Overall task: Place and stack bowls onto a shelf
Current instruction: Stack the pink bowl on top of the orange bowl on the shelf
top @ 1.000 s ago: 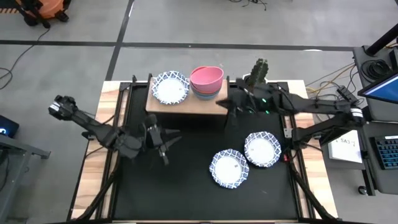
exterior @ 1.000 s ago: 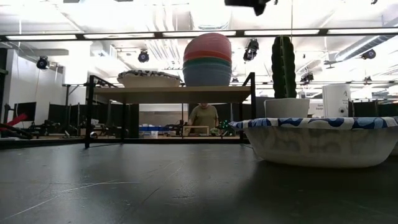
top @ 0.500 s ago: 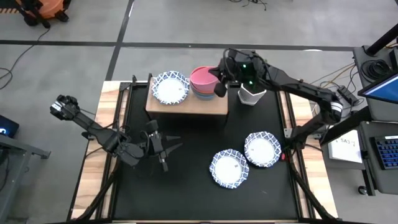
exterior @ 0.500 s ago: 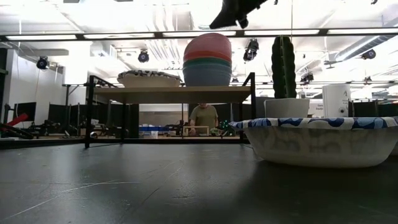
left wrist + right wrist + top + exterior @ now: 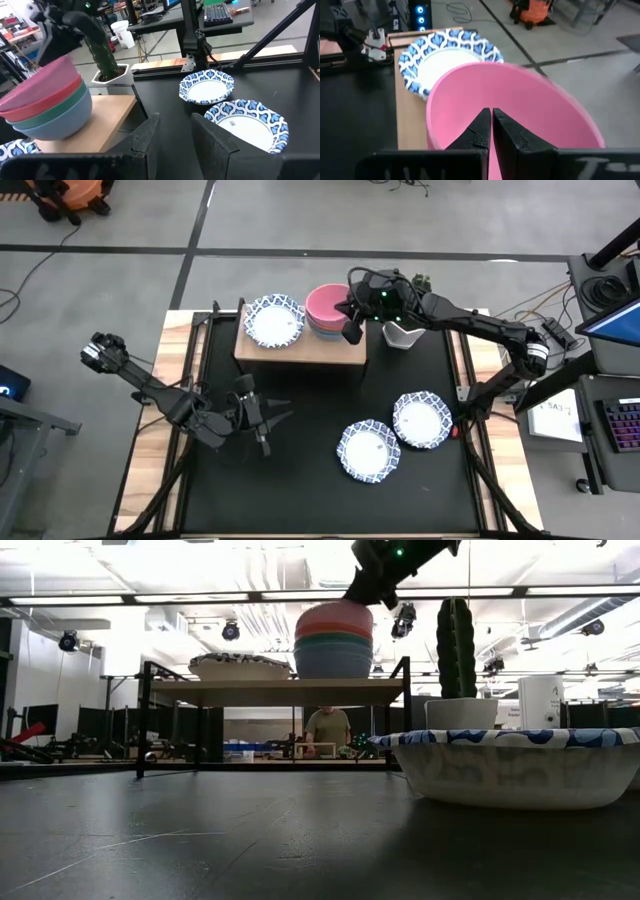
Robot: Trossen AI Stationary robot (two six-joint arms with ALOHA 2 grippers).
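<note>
High view: right gripper (image 5: 350,320), fingers together, beside upright pink bowl (image 5: 327,305).

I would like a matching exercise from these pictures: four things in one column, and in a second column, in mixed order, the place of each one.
Things:
1. stack of plain round bowls with the pink one on top
2. single white bowl with blue patterned rim
3. right end effector
4. left end effector

Places:
A. over the black tabletop, left of centre
B. left part of the light-wood shelf
C. right part of the shelf
D. at the right rim of the pink bowl

Pairs: 1-C, 2-B, 3-D, 4-A
</note>
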